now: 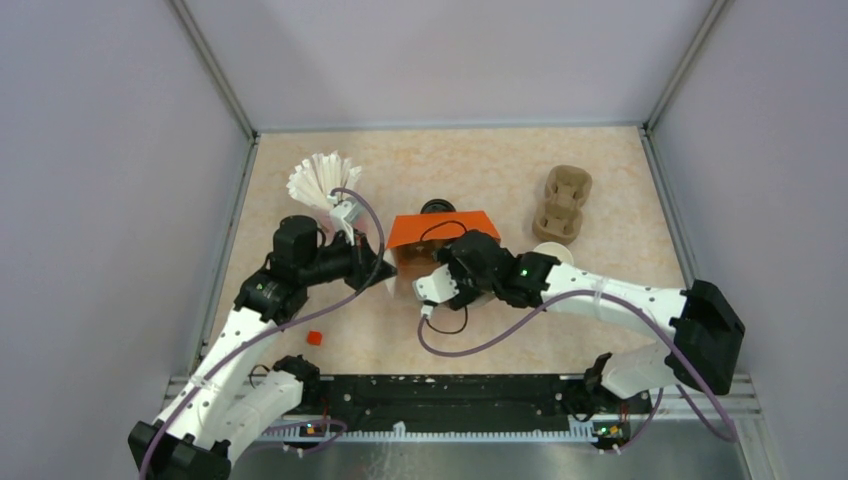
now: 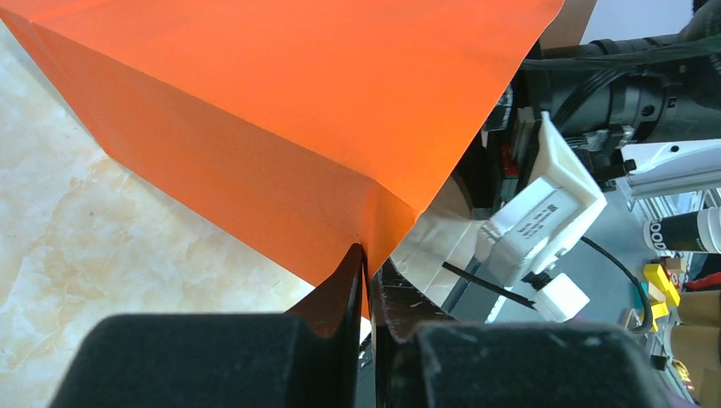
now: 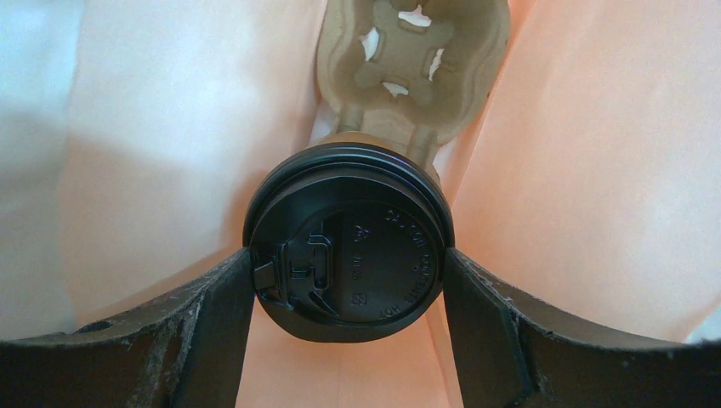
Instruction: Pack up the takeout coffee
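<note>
One takeout coffee (image 3: pixel 353 246), gripped by right hand (image 3: pixel 349 265), points lid toward the wrist.

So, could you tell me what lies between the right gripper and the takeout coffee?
Nothing: in the right wrist view, both fingers of the right gripper press on the black lid of the takeout coffee, inside the orange bag.

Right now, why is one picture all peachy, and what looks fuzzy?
Right wrist view: light seems to shine through the orange bag, tinting it peach; the takeout coffee lid is sharp, faintly shiny. Left wrist view: the left hand looks dark and fuzzy. Top view: even light, soft shadows.
</note>
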